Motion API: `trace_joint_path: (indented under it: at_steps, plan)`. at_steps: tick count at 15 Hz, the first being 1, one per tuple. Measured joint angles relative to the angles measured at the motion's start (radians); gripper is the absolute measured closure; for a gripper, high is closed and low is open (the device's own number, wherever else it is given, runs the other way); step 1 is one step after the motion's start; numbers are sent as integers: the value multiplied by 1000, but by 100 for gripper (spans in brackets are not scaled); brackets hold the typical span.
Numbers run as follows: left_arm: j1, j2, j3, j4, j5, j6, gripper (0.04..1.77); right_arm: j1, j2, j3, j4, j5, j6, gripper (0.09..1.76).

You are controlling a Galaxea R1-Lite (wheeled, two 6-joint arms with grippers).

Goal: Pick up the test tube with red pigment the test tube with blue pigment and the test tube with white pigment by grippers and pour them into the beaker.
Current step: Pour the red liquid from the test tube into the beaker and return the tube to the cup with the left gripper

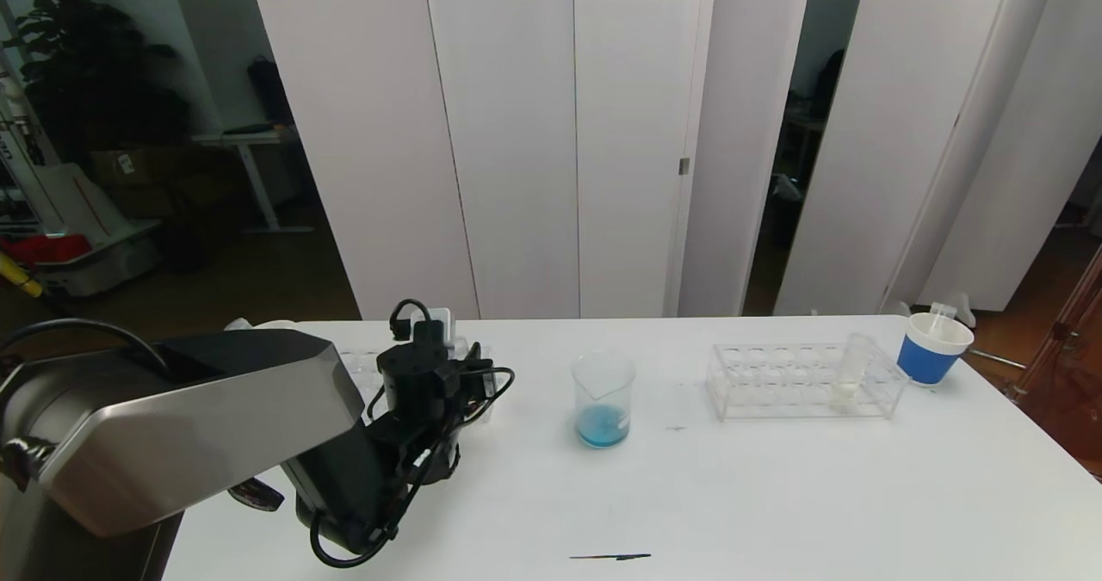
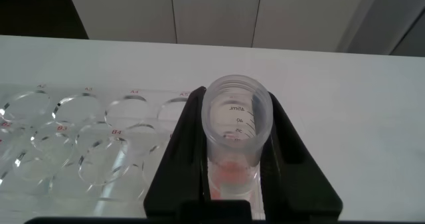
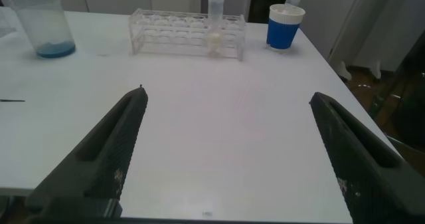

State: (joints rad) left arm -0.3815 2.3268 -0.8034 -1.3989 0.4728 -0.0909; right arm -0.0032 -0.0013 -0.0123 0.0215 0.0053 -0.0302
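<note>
My left gripper point(image 1: 469, 374) is shut on the test tube with red pigment point(image 2: 236, 117), held upright at the end of a clear rack point(image 2: 80, 137) at the table's back left. Red liquid shows at the tube's bottom. The beaker point(image 1: 603, 400) stands mid-table with blue liquid in its bottom. The test tube with white pigment point(image 1: 848, 374) stands in a second clear rack point(image 1: 775, 383) to the right, and also shows in the right wrist view point(image 3: 215, 21). My right gripper point(image 3: 226, 98) is open and empty, low over the table's front right. The test tube with blue pigment stands emptied in the paper cup at the back right.
A blue-banded paper cup point(image 1: 932, 349) stands at the back right near the table corner, with the emptied test tube sticking out of it. A thin dark streak point(image 1: 609, 556) lies near the front edge. The left arm's body point(image 1: 198, 417) covers the table's left front.
</note>
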Motion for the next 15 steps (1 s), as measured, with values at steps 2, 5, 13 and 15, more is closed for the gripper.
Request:
trace_joint_path:
  at_steps: [2,5,13,15]
  plan:
    - [3,1,3,0,4,0,103,-1,0,0,0,0,0,10]
    - [2,-1,2,1,6,4,108,0,0,0,0,0,0,10]
    - [-18,-20,4,4,11,13,121,0,0,0,0,0,0,10]
    - [-27,-30,2,0,14,37,121,0,0,0,0,0,0,10]
